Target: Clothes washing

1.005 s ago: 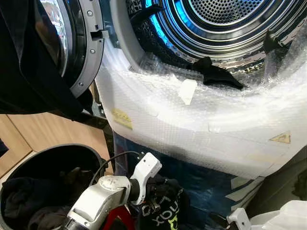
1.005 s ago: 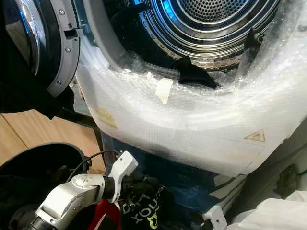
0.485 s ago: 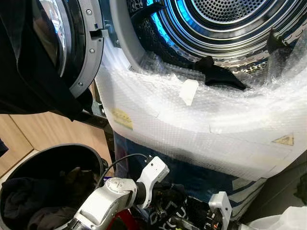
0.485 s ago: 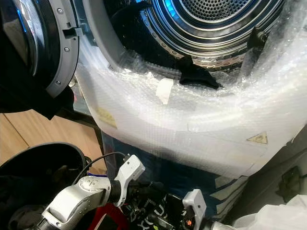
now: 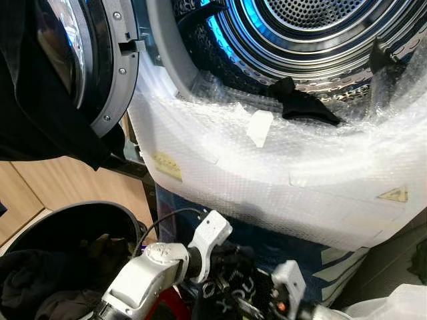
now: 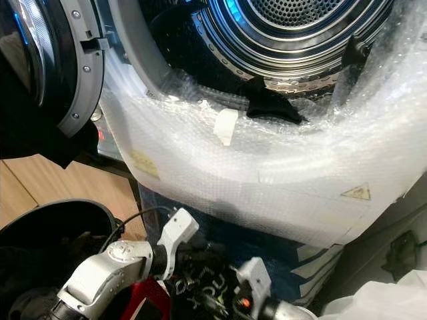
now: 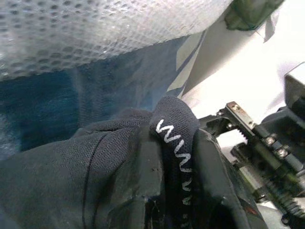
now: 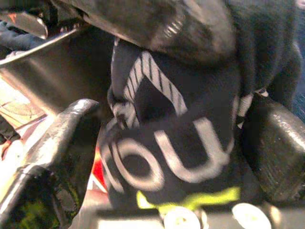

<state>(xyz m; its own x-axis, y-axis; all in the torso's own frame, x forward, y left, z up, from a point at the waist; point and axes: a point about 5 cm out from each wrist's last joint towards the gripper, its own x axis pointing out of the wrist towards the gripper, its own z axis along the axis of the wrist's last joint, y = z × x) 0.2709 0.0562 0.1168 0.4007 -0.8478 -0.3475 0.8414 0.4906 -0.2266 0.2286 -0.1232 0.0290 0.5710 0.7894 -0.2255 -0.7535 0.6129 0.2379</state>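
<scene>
A: Bringing the right claw to the black printed garment (image 5: pixel 230 293) is the step in hand, by the look of it. The left claw (image 7: pixel 178 157) has its fingers pressed tight on a fold of the cloth, the white lettering pinched between them, low in front of the washing machine (image 5: pixel 280 173) and beside the dark laundry basket (image 5: pixel 127 217).

B: And the right claw (image 8: pixel 167 143)?

A: Its fingers stand apart on either side of the same garment, the fabric bunched between them; whether they bear on it cannot be told. Next, the robot probably wants both claws firm before raising, then a lift high enough that the cloth passes over the bubble-wrapped front and the grey door seal (image 5: pixel 167 60) without catching.

B: Anything hard to make out?

A: The garment's full shape is cut off at the bottom of the head views, so how much hangs loose is unknown. A black item (image 5: pixel 303 107) already lies on the drum lip. The open door (image 5: pixel 100 67) has dark cloth draped over it, its extent unclear.
</scene>
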